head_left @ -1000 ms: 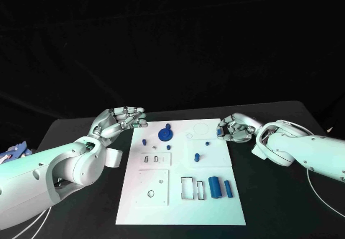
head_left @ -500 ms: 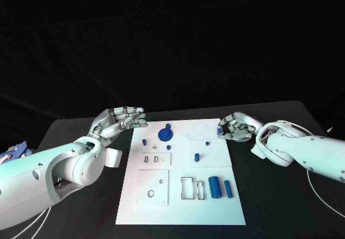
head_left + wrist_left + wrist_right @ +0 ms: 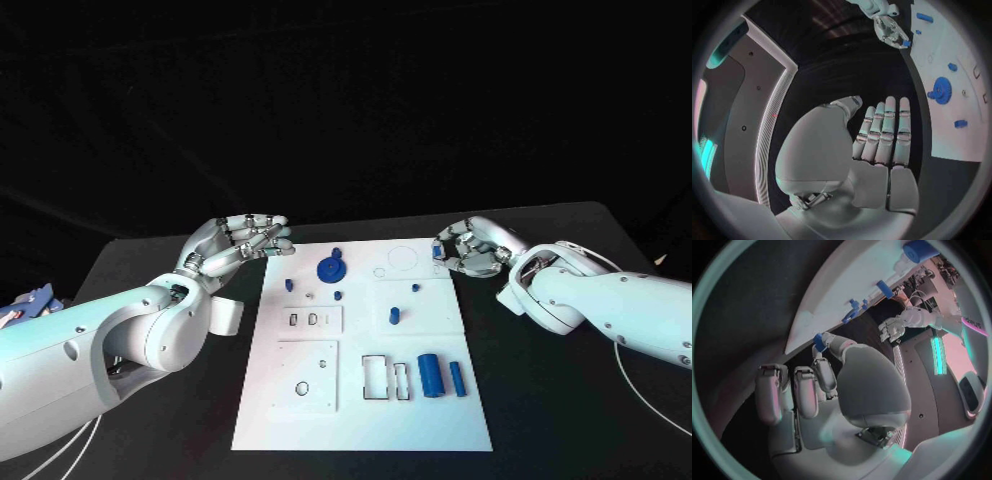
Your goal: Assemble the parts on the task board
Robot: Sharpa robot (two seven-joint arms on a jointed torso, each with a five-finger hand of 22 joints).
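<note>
The right hand [image 3: 469, 247] sits at the far right corner of the flat white rectangular task board [image 3: 433, 420], and the right wrist view shows a small blue plastic piece [image 3: 819, 341] pinched at its fingertips [image 3: 822, 366], right at the board's edge. The left hand [image 3: 238, 245] hovers beside the board's far left corner with its fingers loosely extended side by side and nothing in them. On the board lie or stand the other parts: a round blue toothed gear [image 3: 332, 269] near the far end, several tiny blue pegs [image 3: 340, 295] around it, an upright blue pin [image 3: 392, 317] near the middle, and, toward the near end, a thick blue cylinder [image 3: 430, 376] beside a slimmer blue rod [image 3: 457, 379] and an empty rectangular frame slot [image 3: 375, 377]. All of these look like light, rigid moulded plastic with smooth faces, so they are likely to slip or tip rather than deform. The pinched piece is small enough that it probably needs a fingertip hold across its sides, kept well aligned for insertion; the gear would best be lifted by its rim or hub. The board itself rests on the black counter [image 3: 577, 400] and seems stiff enough to take pressing.
</note>
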